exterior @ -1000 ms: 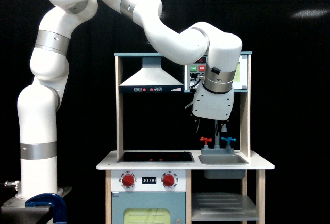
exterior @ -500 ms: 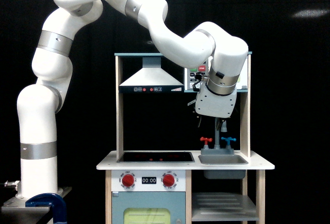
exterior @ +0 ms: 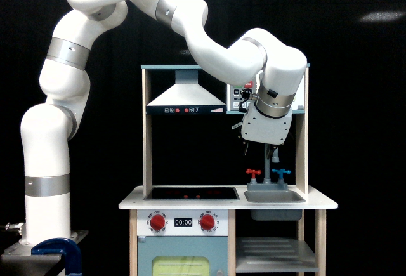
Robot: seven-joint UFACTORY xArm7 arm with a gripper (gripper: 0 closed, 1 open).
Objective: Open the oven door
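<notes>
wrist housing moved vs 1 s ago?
Yes. The wrist housing has shifted toward the exterior view's right and slightly up against the fixed play-kitchen frame, now covering more of the microwave panel.

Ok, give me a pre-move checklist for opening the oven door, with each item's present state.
1. Oven door in view: ok, the wrist is well above it; the blue front and window show plainly.
2. Door shut or open: shut.
3. Handle located: cannot tell, none shows plainly on the door.
4. Gripper state: open.
5. Gripper on the handle: no.
6. Clear of the faucet: cannot tell, the gripper overlaps its top in view.
</notes>
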